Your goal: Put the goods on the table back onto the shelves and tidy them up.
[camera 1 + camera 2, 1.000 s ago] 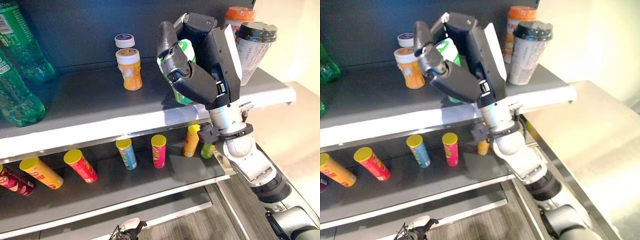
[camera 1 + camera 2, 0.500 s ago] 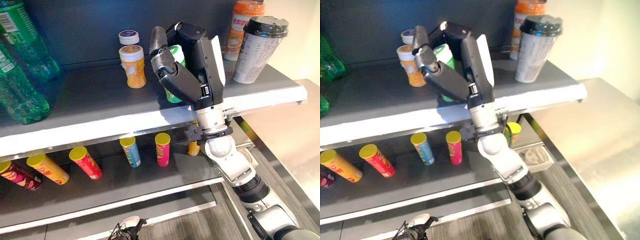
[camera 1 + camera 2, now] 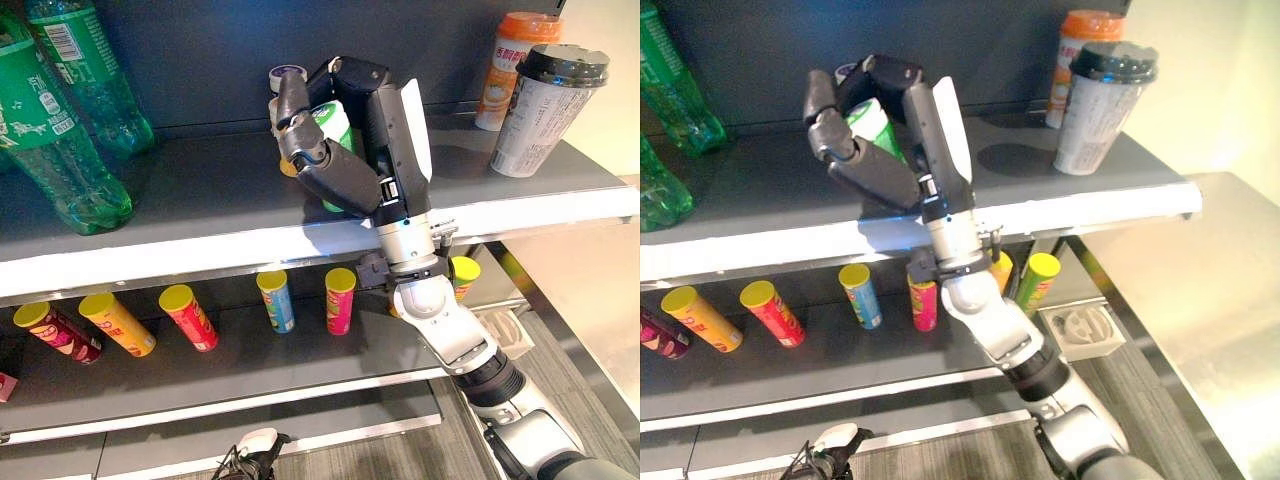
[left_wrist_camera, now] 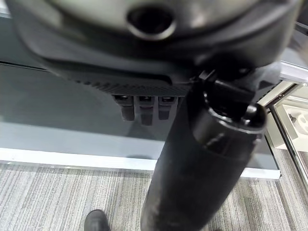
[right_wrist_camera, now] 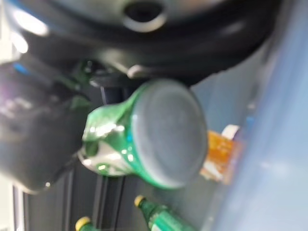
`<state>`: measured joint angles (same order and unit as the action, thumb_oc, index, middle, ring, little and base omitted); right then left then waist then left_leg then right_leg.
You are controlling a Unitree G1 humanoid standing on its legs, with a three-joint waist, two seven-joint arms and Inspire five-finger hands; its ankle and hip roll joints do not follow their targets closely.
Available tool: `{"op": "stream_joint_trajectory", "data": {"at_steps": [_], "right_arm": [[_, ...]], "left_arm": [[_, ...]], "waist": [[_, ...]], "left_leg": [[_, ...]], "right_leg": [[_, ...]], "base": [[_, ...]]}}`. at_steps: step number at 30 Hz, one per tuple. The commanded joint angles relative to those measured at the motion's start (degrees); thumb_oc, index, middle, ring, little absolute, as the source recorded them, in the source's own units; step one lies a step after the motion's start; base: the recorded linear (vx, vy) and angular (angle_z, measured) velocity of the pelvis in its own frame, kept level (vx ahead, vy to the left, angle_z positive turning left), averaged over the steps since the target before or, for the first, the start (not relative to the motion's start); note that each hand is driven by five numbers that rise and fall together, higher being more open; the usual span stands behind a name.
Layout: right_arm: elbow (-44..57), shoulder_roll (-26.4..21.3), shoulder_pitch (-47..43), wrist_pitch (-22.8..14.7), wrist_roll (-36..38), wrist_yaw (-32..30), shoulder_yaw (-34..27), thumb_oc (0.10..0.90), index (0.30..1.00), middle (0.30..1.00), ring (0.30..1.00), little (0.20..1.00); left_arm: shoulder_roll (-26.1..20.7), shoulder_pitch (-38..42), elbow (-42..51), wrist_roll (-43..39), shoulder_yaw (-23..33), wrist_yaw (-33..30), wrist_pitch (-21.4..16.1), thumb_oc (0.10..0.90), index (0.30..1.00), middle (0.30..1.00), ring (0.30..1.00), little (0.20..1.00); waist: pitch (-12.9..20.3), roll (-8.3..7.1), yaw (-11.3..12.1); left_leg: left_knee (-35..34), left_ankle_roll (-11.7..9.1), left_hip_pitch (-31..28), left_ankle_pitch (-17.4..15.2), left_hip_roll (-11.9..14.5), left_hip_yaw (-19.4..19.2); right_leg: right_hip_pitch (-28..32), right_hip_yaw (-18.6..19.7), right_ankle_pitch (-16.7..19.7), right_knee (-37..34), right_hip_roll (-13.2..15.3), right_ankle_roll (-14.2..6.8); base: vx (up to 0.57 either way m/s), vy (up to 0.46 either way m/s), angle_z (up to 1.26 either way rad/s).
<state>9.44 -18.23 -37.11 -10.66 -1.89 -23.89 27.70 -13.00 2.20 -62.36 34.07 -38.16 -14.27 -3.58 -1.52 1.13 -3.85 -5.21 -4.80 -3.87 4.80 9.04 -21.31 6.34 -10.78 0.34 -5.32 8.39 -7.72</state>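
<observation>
Over the upper shelf [image 3: 200, 215], green can [image 3: 333, 125] enclosed by right hand [image 3: 345, 150] curled fingers [image 3: 295, 110]

A dark grey metal shelving unit [image 3: 200, 210] with pale front edges fills the centre; grey wood-grain floor [image 4: 62, 192] at 6 o'clock.

You have grey wood-grain floor [image 3: 400, 450] along the bottom of the head views. 1 white square fitting [image 3: 1080, 325] with a round insert lies low at your right. A dark back panel [image 3: 200, 50] fills the top, with pale wall [image 3: 1230, 80] to its right.
</observation>
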Motion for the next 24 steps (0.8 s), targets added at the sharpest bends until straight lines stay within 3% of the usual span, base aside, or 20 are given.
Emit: {"op": "stream_joint_trajectory", "data": {"at_steps": [1,8,9,10,11,15,17,19,24], "right_arm": [[-1.5,3.6,-5.0,-2.1,-1.3,0.2,-0.9,0.4,0.3,0.3,0.3,0.3],[-1.1,5.1,-3.0,-2.7,-0.8,2.1,1.0,0.4,0.3,0.3,0.3,0.3],[-1.1,5.0,-2.8,-2.7,-0.5,2.4,1.0,0.441,0.361,0.361,0.361,0.361],[-0.9,4.8,-2.5,-2.7,-0.4,2.5,1.1,0.664,0.695,0.695,0.695,0.695],[-0.7,4.7,-2.2,-2.7,-0.6,2.7,1.3,0.8,0.9,0.9,0.9,0.9],[-0.9,4.3,-1.7,-2.5,-0.9,2.6,1.1,0.8,0.9,0.9,0.9,0.9],[-1.4,4.2,-1.7,-2.4,-0.9,2.4,1.0,0.649,0.674,0.674,0.674,0.674],[-2.3,4.4,-1.8,-2.3,-0.8,2.0,0.8,0.565,0.547,0.547,0.547,0.547],[-3.1,4.6,-1.7,-2.2,-0.5,1.6,0.6,0.547,0.521,0.521,0.521,0.521]], "left_arm": [[-1.3,2.5,-3.1,1.7,-2.2,-2.7,-1.1,0.8,0.9,0.9,0.9,0.9],[-1.2,2.2,-2.6,1.4,-1.8,-2.8,-1.3,0.8,0.9,0.9,0.9,0.9],[-1.3,2.2,-2.6,1.4,-1.7,-2.8,-1.3,0.8,0.9,0.9,0.9,0.9],[-1.2,2.2,-2.6,1.3,-1.5,-2.8,-1.3,0.8,0.9,0.9,0.9,0.9],[-1.2,2.2,-2.5,1.2,-1.4,-2.8,-1.3,0.8,0.9,0.9,0.9,0.9],[-1.4,2.1,-2.6,1.2,-1.1,-2.9,-1.1,0.8,0.9,0.9,0.9,0.9],[-1.4,2.0,-2.6,1.1,-1.0,-3.0,-1.1,0.8,0.9,0.9,0.9,0.9],[-1.4,2.0,-2.6,1.0,-0.9,-3.1,-1.1,0.8,0.9,0.9,0.9,0.9],[-1.6,2.0,-2.4,1.2,-0.9,-3.1,-0.9,0.8,0.9,0.9,0.9,0.9]], "waist": [[1.9,-2.56,1.6],[1.8,-2.55,1.7],[1.8,-2.56,1.7],[1.8,-2.58,1.6],[1.8,-2.6,1.6],[1.8,-2.59,1.6],[1.8,-2.56,1.5],[1.7,-2.5,1.5],[1.8,-2.37,1.4]], "left_leg": [[0.2,1.8,-1.8,-6.2,-1.9,0.8],[0.2,2.0,-1.9,-6.4,-2.2,0.9],[0.2,2.0,-1.9,-6.4,-2.2,0.9],[0.2,2.0,-1.9,-6.4,-2.3,0.9],[0.2,2.0,-2.0,-6.5,-2.3,0.9],[0.2,2.0,-2.0,-6.5,-2.3,0.9],[0.2,2.1,-2.0,-6.5,-2.3,0.8],[0.2,2.1,-2.1,-6.5,-2.3,0.8],[0.2,2.1,-2.2,-6.6,-2.4,0.8]], "right_leg": [[-0.1,2.6,1.4,1.6,-0.7,1.3],[0.0,2.4,1.3,1.9,-0.5,1.2],[0.0,2.4,1.4,1.9,-0.5,1.2],[0.0,2.4,1.4,1.8,-0.4,1.2],[0.0,2.4,1.4,1.8,-0.4,1.2],[0.0,2.4,1.4,1.8,-0.3,1.1],[0.0,2.5,1.4,1.8,-0.3,1.1],[0.0,2.5,1.4,1.8,-0.3,1.1],[-0.1,2.6,1.5,1.8,-0.3,1.1]], "base": [[0.0,0.0,0.0],[0.0,0.0,0.0],[0.0,0.0,0.0],[0.0,0.0,0.0],[0.0,0.0,0.0],[0.0,0.0,0.0],[0.0,0.0,0.0],[0.0,0.0,0.0],[0.0,0.0,0.0]]}}
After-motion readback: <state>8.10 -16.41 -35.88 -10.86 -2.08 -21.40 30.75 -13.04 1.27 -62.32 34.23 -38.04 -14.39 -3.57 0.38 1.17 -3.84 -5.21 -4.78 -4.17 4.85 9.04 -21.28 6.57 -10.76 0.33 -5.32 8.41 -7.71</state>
